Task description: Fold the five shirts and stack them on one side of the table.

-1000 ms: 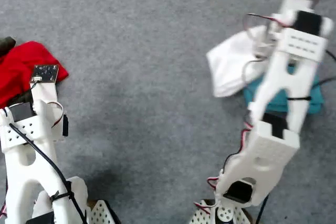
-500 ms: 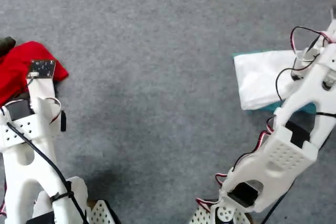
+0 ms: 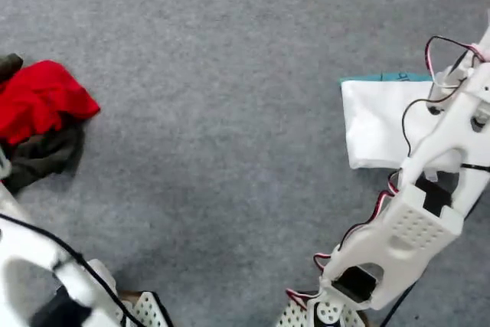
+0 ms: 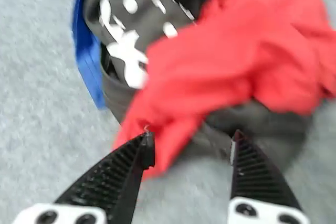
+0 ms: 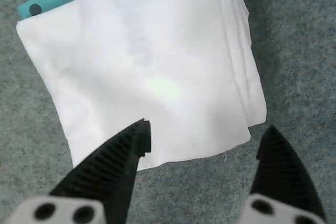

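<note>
White shirt [image 3: 379, 124], folded rectangular, seemingly smooth

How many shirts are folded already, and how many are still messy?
Two look done: the folded white shirt lies on the teal shirt at one side. Nothing is in hand; the right gripper hangs open above that stack, the left gripper open over the heap. Three are left: the red shirt, the dark shirt and the blue shirt lie crumpled together.

High view, right: the teal shirt [image 3: 383, 77] is a thin strip under the white shirt [image 3: 379, 124], whose right part the right arm [image 3: 417, 223] covers. Left: the red shirt [image 3: 38, 101] overlies much of the dark shirt [image 3: 50, 155] and is cut by the edge
</note>
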